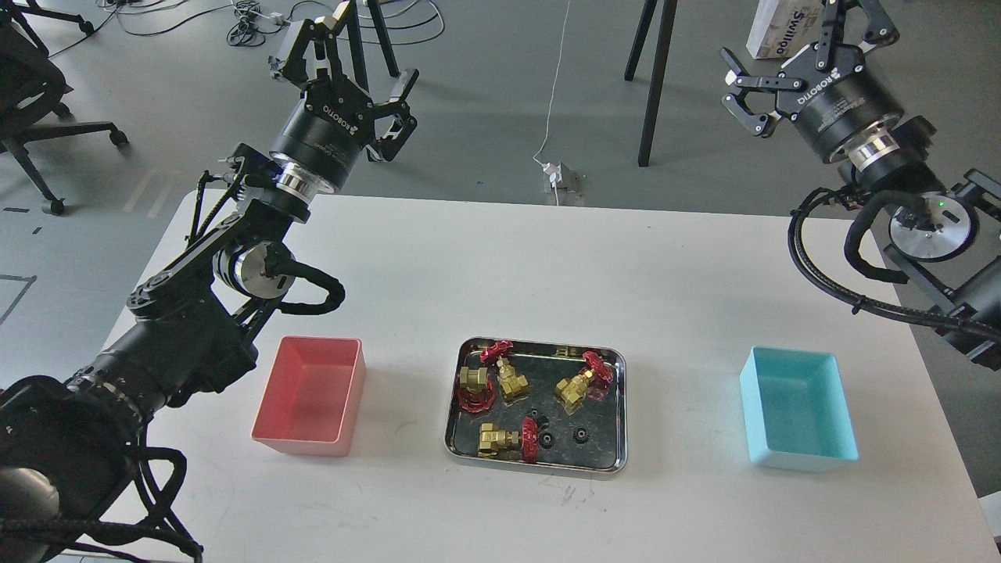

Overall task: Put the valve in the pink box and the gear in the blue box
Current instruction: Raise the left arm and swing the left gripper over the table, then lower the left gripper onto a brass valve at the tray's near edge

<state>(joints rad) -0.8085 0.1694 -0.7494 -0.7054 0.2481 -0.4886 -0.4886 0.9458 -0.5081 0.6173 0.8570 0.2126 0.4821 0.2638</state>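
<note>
Several brass valves with red handwheels [577, 385] lie in a shiny steel tray [618, 407] at the table's middle, with three small black gears [580, 435] near its front. The pink box [311, 395] stands left of the tray and shows nothing inside. The blue box [796, 408] stands right of it and shows nothing inside. My left gripper [353, 53] is open and empty, high above the table's far left edge. My right gripper [794, 39] is open and empty, high beyond the far right corner. Both are far from the tray.
The white table [508, 266] carries only the tray and the two boxes. Beyond its far edge are black stand legs [653, 86], floor cables, a white carton [774, 27] and an office chair [31, 94] at the left.
</note>
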